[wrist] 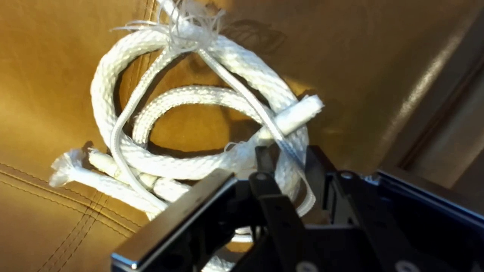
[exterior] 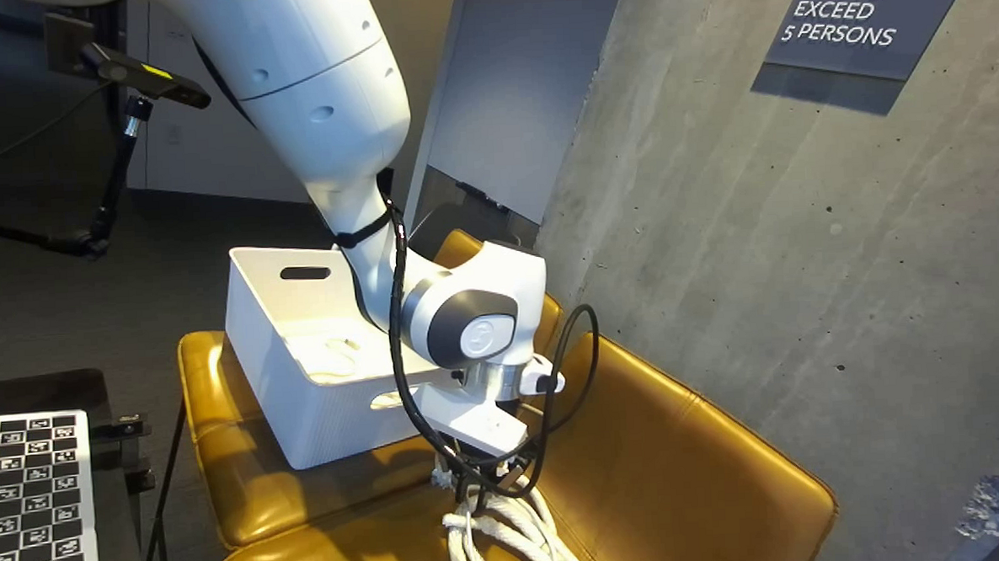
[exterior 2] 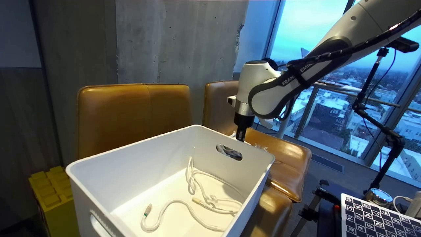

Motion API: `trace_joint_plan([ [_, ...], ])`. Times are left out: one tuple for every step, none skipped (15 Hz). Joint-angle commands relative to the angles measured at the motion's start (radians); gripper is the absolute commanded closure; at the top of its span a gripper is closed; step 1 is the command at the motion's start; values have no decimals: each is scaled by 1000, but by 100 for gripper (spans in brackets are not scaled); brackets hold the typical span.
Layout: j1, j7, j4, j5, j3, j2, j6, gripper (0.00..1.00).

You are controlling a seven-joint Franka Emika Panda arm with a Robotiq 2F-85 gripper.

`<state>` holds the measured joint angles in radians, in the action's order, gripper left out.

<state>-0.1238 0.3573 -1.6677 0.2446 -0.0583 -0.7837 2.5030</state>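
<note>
White rope coil is straddled by the hand, one thick strand being set between the fingers; whether it is gripped cannot be told. The coil is laid on the brown leather bench. The reach may be judged done, with lifting apparently left undone. Farther out, a white bin is seen near the coil, and thin pale cords are already contained within it.
</note>
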Motion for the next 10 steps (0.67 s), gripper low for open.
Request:
trace_joint_plan([
  [2, 13, 19, 10, 6, -10, -7, 36],
  [4, 13, 20, 11, 6, -10, -7, 31],
  [5, 12, 21, 11, 6, -11, -8, 29],
  [6, 12, 23, 11, 6, -12, -8, 27],
  [6, 13, 24, 10, 6, -13, -9, 26],
  [6, 12, 28, 10, 5, -16, -10, 25],
  [6, 12, 30, 11, 4, -18, -10, 29],
  [6, 12, 34, 11, 3, -22, -11, 33],
  [5, 11, 36, 11, 3, -24, -11, 35],
  [5, 11, 39, 11, 2, -28, -11, 37],
])
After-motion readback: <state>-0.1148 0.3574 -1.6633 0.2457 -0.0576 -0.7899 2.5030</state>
